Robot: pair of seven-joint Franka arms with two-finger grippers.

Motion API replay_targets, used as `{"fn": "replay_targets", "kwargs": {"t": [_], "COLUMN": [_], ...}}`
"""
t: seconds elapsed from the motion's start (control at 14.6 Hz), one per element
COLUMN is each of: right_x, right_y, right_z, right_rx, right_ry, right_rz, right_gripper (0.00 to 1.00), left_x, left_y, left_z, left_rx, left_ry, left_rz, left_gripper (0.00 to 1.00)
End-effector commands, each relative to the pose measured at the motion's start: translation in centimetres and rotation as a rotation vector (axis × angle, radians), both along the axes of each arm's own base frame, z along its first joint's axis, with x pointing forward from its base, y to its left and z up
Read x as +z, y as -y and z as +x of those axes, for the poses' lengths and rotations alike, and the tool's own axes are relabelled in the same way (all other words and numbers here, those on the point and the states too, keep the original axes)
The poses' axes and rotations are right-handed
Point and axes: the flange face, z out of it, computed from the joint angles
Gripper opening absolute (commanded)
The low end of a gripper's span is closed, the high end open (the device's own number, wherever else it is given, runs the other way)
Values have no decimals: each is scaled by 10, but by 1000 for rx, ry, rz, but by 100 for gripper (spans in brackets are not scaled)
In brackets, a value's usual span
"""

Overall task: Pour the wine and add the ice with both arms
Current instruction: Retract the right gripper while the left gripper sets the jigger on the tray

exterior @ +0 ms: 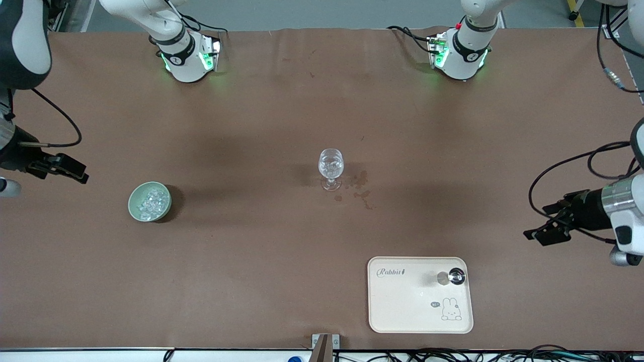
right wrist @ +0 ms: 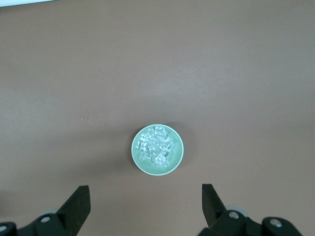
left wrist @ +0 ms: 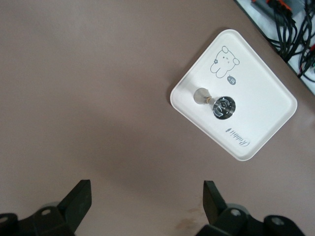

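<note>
I am a pair of white arms at a brown desk [exterior: 251, 251]. My right pincer [exterior: 60, 166] hangs released above the desk at the right arm's end, gripping nothing; its wrist view shows the two fingers [right wrist: 78, 206] spread wide. My left pincer [exterior: 551, 223] hangs released too, over the left arm's end, also bare.

The ice [exterior: 152, 200] is a heap of small clear cubes in a pale green bowl [exterior: 136, 208], on the desk toward the right arm's end. A stemmed glass [exterior: 330, 168] stands upright mid-desk, with dark splash stains [exterior: 359, 188] just beside its foot. A cream tray [exterior: 402, 311] lies nearer the front camera, carrying a small metal stopper [exterior: 451, 277]. I see no bottle anywhere.

I judge the ice step is not in hand. To do it well, I should bring the right pincer straight down over the heap, narrow the fingers around a single cube, squeeze gently since it looks slippery, and carry it low to the glass.
</note>
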Motion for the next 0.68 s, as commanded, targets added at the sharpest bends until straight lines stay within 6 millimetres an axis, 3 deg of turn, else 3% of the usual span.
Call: {"fn": "replay_targets", "kwargs": {"t": [0.0,0.41,0.62], "right_x": [20,64,86], "right_y": [9,45,52], "right_z": [-21,-42,-52], "right_rx": [5,31,14], "right_ry": [-1,-43,-67], "right_rz": [7,12,15], "right_gripper": [100,100,100], "left_x": [51,138,164], "left_y": [19,58,63], "left_z": [-28,-74,-100], "left_rx": [-179,-385,-517], "left_ry": [66,172,147], "left_rz": [142,271,364], "left_gripper": [100,100,100]}}
